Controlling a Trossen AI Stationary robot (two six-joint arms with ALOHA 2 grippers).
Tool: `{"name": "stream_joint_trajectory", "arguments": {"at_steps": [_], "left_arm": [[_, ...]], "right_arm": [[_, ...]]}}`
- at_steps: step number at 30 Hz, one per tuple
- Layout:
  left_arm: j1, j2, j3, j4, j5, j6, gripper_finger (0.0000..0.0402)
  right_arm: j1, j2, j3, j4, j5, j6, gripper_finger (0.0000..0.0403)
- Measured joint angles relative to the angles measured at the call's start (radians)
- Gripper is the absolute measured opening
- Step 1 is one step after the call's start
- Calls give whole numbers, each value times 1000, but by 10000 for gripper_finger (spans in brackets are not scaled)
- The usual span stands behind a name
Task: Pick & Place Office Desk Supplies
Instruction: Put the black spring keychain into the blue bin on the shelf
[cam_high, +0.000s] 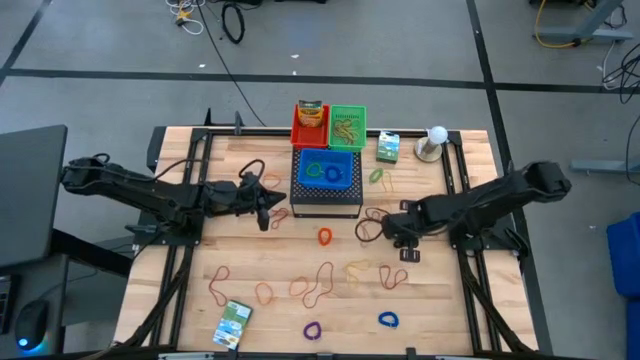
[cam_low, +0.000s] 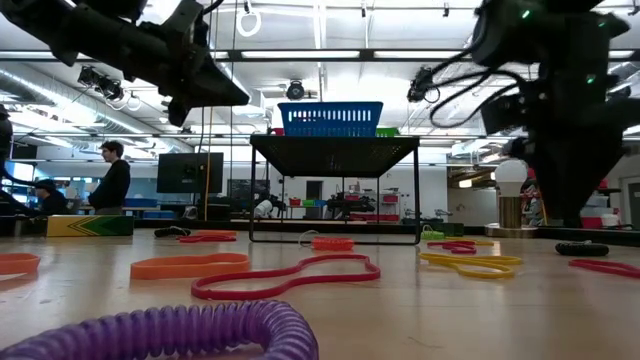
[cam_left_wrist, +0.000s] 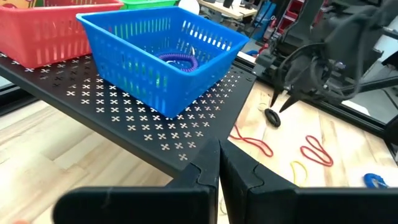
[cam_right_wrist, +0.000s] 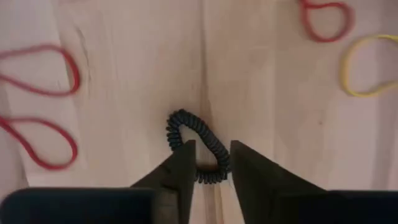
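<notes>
Wooden table (cam_high: 250, 300) fills our view, bands scattered across it. At twelve o'clock stands the black box (cam_high: 326, 196), carrying the blue basket (cam_high: 327, 168). Our left gripper (cam_high: 268, 210) waits beside it, fingers pressed together. Our right gripper (cam_right_wrist: 208, 163), at three o'clock, straddles the black coil loop (cam_right_wrist: 194, 143), fingers parted. We judge the pick underway; next, close squarely and lift.

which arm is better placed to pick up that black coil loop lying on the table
The right. The right gripper is directly over the black coil loop, fingers parted astride its near end. The left gripper is shut, up by the blue basket.
</notes>
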Motion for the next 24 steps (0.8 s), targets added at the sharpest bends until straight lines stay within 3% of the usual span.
{"name": "stream_joint_trajectory", "arguments": {"at_steps": [4,10,17,24], "left_arm": [[0,0,0,-4,-3,0,9],[0,0,0,-6,-18,6,9],[1,0,0,-8,16,-3,9],[2,1,0,-12,-33,-3,9]], "right_arm": [[-38,64,0,23,-54,-149,127],[-78,157,0,45,-79,-277,114],[-80,183,3,57,-91,-292,75],[-80,173,2,67,-95,-263,19]]}}
